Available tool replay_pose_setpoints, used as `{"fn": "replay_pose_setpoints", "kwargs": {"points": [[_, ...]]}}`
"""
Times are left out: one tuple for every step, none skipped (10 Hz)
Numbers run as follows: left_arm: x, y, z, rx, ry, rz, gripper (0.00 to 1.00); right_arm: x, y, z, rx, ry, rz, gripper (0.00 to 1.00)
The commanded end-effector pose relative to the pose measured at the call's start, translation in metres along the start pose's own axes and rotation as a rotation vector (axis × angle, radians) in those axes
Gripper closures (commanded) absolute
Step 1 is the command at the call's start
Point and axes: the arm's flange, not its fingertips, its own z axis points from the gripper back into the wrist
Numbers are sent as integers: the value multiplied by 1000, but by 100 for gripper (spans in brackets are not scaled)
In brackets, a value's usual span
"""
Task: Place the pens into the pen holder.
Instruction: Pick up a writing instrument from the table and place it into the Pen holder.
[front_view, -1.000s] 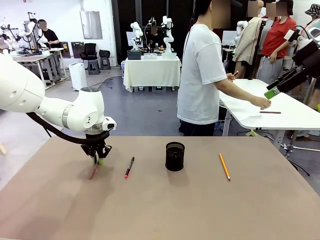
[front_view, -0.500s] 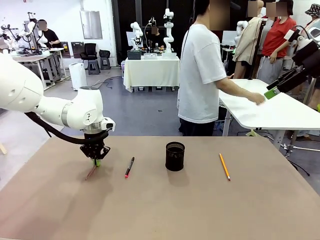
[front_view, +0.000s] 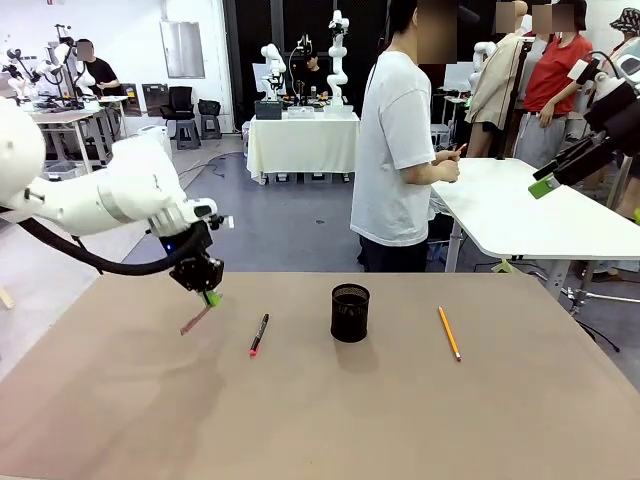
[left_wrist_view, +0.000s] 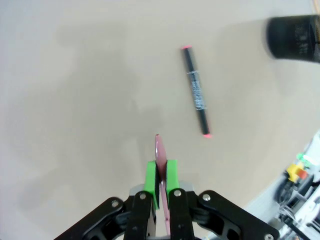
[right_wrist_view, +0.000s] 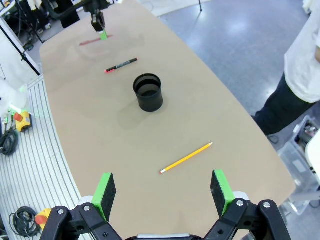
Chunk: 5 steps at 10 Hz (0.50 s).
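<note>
Now the left gripper (front_view: 208, 297) is in the left part of the front view, a little above the brown tabletop (front_view: 400, 420). Its jaws are closed on the reddish-brown pen (front_view: 196, 320). The pen is held by its upper end between the green pads and slants down to the lower left. Its low end is very near the tabletop, and I cannot tell if it touches. In the left wrist view the same pen sticks out from between the two pads at the bottom centre of the frame, with no gap on either side of it.

The black pen with a red tip (front_view: 259, 334) lies flat on the tabletop, just right of the held pen and left of the pen holder (front_view: 350, 312). The pen holder stands upright near the middle of the front view, and from the right wrist view its inside looks empty. The yellow-orange pencil (front_view: 449, 333) lies flat on the right side of the holder, well apart from it.

The right gripper (right_wrist_view: 164, 189) is high above the tabletop and looks down on it. Its jaws stand wide open and hold nothing, and the pencil is seen between the two green pads, far below them.

A person (front_view: 400, 150) in a white shirt stands behind the far edge of the tabletop, turned to another white table at the right.
</note>
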Motion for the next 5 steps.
{"fn": "replay_pose_setpoints", "kwargs": {"points": [[-14, 1, 31, -184, -78, -103, 100, 1, 1, 0, 5, -7, -5, 0], [-14, -6, 48, -336, -172, -179, 100, 1, 1, 0, 5, -7, -5, 0], [-22, -8, 61, -434, -265, -267, 100, 1, 1, 0, 5, -7, -5, 0], [-25, -9, 71, -522, -363, -303, 100, 1, 1, 0, 5, -7, -5, 0], [-26, -12, 78, -584, -472, -326, 100, 1, 1, 0, 5, -7, -5, 0]]}}
